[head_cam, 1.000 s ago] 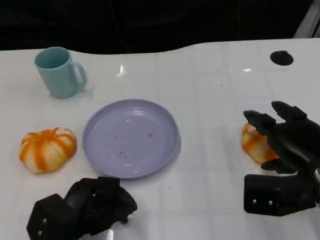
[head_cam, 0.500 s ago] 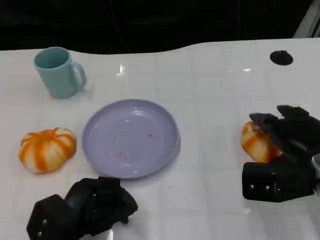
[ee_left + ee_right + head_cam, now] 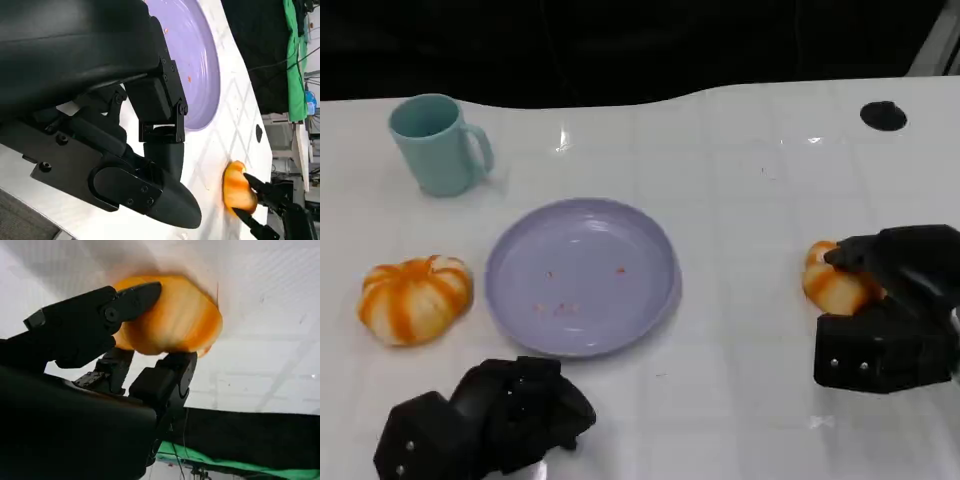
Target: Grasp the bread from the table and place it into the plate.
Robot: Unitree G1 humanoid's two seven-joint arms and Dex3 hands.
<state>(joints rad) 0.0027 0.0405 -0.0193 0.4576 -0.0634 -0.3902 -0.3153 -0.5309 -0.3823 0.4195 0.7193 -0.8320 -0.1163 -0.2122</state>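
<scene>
My right hand (image 3: 892, 310) closing round bread (image 3: 832, 283), fingers touching it | grip likely shallow, seemingly not secure | risk: bread rolls from fingertips when lifted toward plate (image 3: 660, 300)

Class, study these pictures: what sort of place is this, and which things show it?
Probably a robot lab staged as a dining table: a white tabletop with a purple plate and teal mug, black backdrop behind, cables and green cloth beside it.
</scene>
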